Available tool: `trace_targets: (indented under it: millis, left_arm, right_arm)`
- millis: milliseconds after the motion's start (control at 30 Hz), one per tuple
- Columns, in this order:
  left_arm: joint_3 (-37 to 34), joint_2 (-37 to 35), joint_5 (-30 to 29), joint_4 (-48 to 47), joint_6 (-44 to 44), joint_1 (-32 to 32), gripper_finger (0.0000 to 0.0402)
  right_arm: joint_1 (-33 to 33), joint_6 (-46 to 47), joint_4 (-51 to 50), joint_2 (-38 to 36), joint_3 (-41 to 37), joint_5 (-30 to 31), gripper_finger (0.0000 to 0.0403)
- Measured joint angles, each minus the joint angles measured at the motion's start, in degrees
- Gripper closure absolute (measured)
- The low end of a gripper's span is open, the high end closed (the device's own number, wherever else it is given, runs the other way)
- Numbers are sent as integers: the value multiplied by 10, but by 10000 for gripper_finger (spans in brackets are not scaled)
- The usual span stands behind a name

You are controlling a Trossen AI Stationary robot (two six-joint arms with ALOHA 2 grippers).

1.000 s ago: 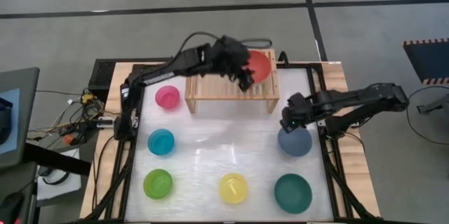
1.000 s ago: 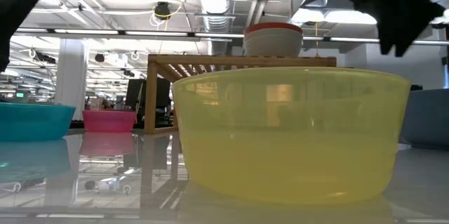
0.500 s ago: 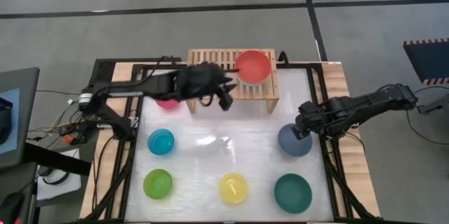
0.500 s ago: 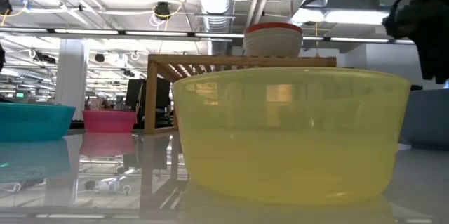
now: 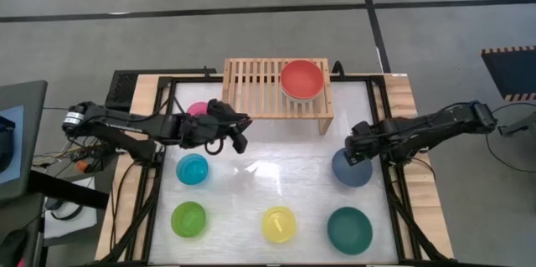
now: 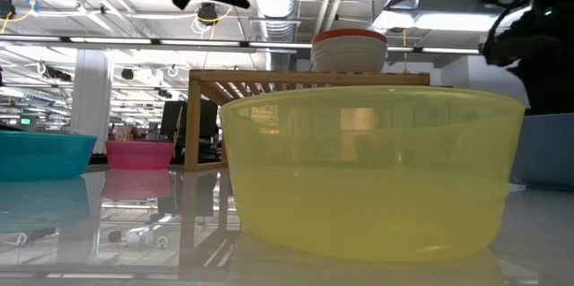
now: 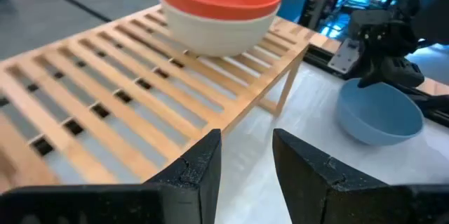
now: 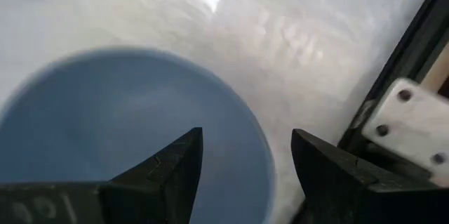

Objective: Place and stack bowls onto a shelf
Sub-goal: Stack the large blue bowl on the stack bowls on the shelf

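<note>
I am looking down on a white table (image 5: 251, 175) from above. At its far edge stands the light-wood shelf (image 5: 251, 91), its slatted top bare except near its right end, where a red bowl (image 5: 301, 77) sits nested in a white bowl (image 7: 210, 31). From above the white one is almost hidden; it shows clearly from the left wrist and from table height.

My right arm reaches in from the right edge. The right gripper (image 5: 358, 144) is over the far rim of the dark blue bowl (image 5: 352, 169), near the right edge. From the right wrist, its two fingers are spread apart and straddle the rim, one over the inside of the bowl, one outside; nothing is gripped, and I cannot tell whether they touch it.

My left arm stretches in from the left edge. The left gripper (image 5: 237, 133) hangs over the table just in front of the shelf's left part, empty, fingers a small way apart. The pink bowl (image 5: 198, 110) is largely hidden under this arm.

The teal bowl (image 5: 349, 228) sits at the near right corner. The yellow bowl (image 5: 278, 224) sits at the near edge's middle and fills the table-height view, blocking much behind it. The lime green bowl (image 5: 188, 218) is at the near left corner, the cyan bowl (image 5: 192, 168) beyond it.
</note>
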Motion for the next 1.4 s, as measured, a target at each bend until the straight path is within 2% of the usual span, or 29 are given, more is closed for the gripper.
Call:
trace_targets:
  millis: [200,400,500,767,900,1133,1400]
  left_arm:
    - [0,-1,-17,-36,-30,-15,288]
    - [0,-3,-16,-36,-14,-26,288]
    - [0,-6,-15,-44,-12,-27,288]
    - [0,-9,-9,-49,17,-26,288]
    - [4,-13,-10,-63,23,-26,288]
    - [14,-31,-20,-112,24,-23,288]
    - [14,-82,-47,-115,38,-22,288]
  right_arm:
    - [-55,-34,5,59,0,-22,159]
    - [-69,-100,46,114,0,-58,172]
    - [-69,-115,79,134,0,-77,202]
    - [-68,-133,136,177,1,-115,313]
    - [-68,-123,153,177,2,-119,339]
    - [-63,-100,176,156,6,-118,347]
    - [-39,-116,146,121,86,-111,379]
